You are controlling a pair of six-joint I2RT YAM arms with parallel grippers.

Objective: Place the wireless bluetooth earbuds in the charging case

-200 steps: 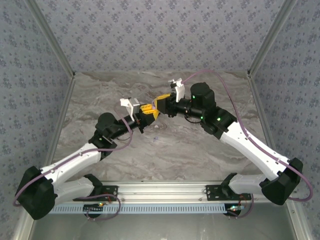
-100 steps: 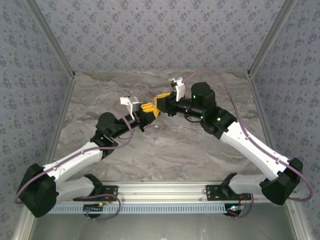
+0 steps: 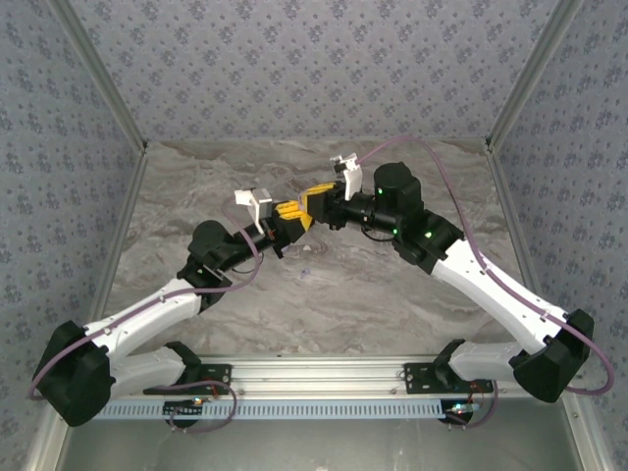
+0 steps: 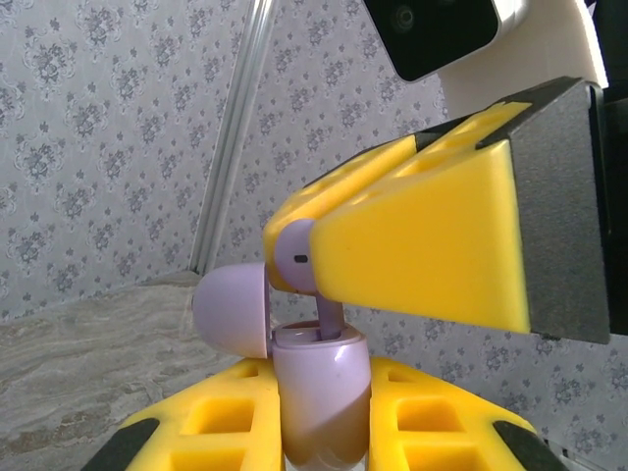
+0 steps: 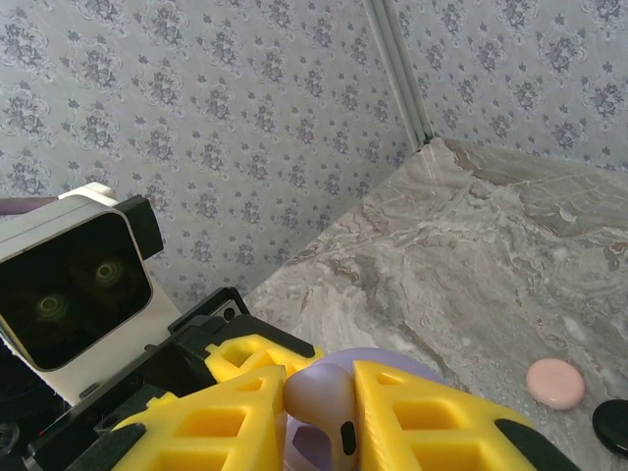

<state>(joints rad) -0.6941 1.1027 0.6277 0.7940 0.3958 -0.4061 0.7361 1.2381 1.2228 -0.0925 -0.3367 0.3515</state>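
A: "The left gripper had crept up, clamping the lavender charging case mid-table."

B: "The right gripper pinched the earbud, stem entering its well. Pressing home, then releasing, seemed next."

The left arm and right arm reach inward over a marbled desk. The yellow left claw and right claw sit close together above its middle, between patterned walls. An aluminium rail carries both bases.
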